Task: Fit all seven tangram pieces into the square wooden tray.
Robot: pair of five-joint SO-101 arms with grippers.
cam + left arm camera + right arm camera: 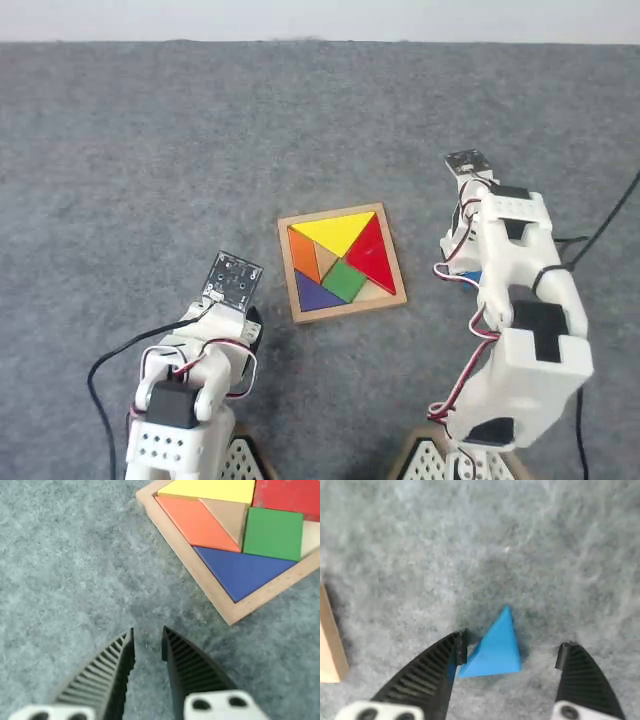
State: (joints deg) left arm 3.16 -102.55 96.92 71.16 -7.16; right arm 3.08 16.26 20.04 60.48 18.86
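Hiding under R arm from above, your blue triangle (494, 650) sits in wide-open right gripper (514, 647); left gripper (148, 634) narrow, empty, by tray (207, 580).

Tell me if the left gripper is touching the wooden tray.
Apart. The left wrist view shows a strip of bare grey mat between the left gripper and the nearest edge of the wooden tray.
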